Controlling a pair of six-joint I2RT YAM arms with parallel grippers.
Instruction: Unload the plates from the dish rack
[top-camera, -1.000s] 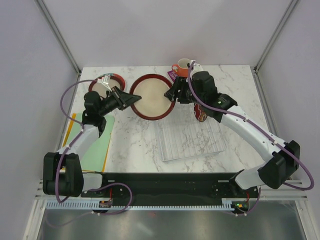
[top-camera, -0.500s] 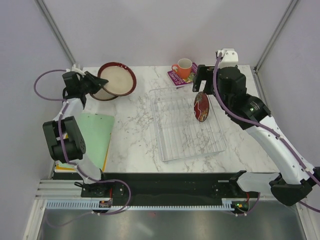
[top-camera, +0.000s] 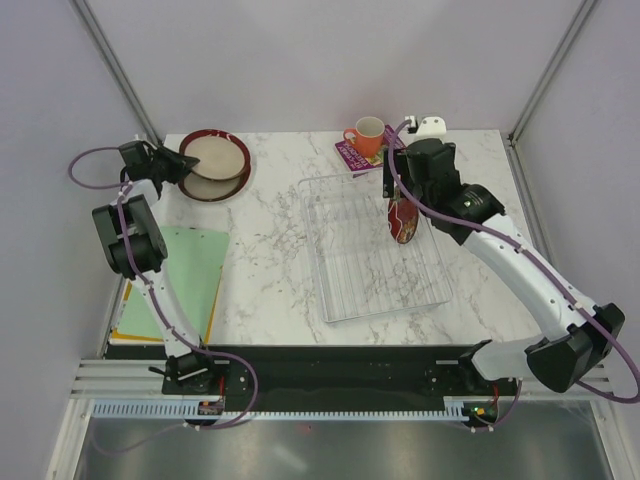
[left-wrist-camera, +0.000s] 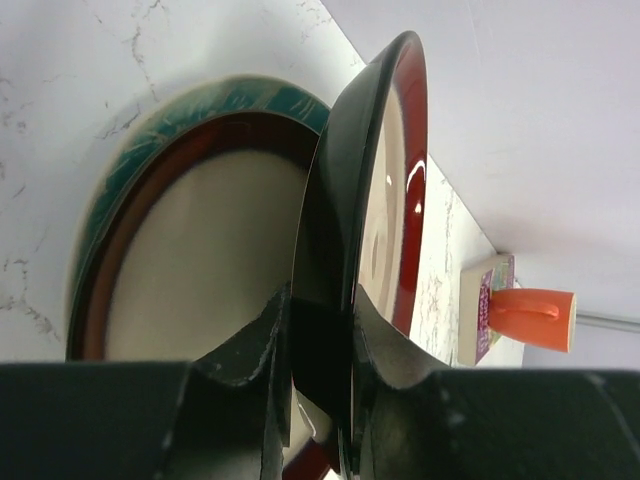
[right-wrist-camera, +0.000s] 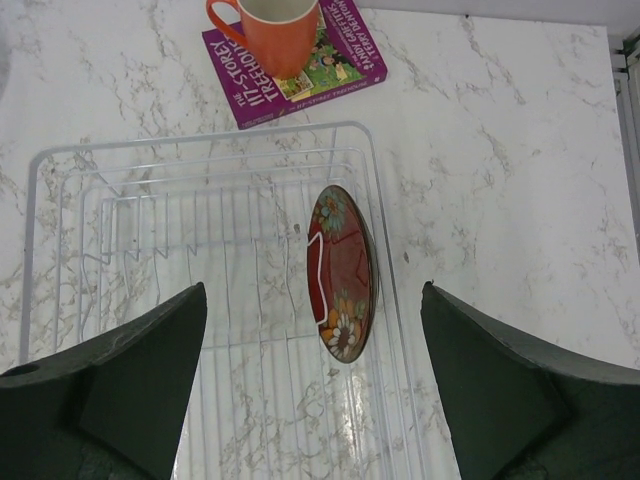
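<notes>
My left tool (left-wrist-camera: 322, 322) pinching rim of red plate (left-wrist-camera: 388, 200), tilted just above teal-rimmed plate (left-wrist-camera: 190, 260) lying on desk (left-wrist-camera: 60, 100), far-left corner. My right tool (right-wrist-camera: 312, 295) spread wide over floral plate (right-wrist-camera: 342, 270), upright in dish rack (right-wrist-camera: 150, 230). Step, I judge: stacking. Next: lower flat, release; right then straddles floral rim.

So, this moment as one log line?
left gripper: shut on red-rimmed plate, over teal-rimmed plate | right gripper: open above floral plate in dish rack

white grey-veined marble tabletop (top-camera: 270, 270) | pretty plain pale lilac walls (top-camera: 320, 60) behind the far, left and right edges | slim silver metal posts (top-camera: 113, 70) at both far corners | dull steel sheet (top-camera: 320, 452) below the near edge | light's soft and even
</notes>
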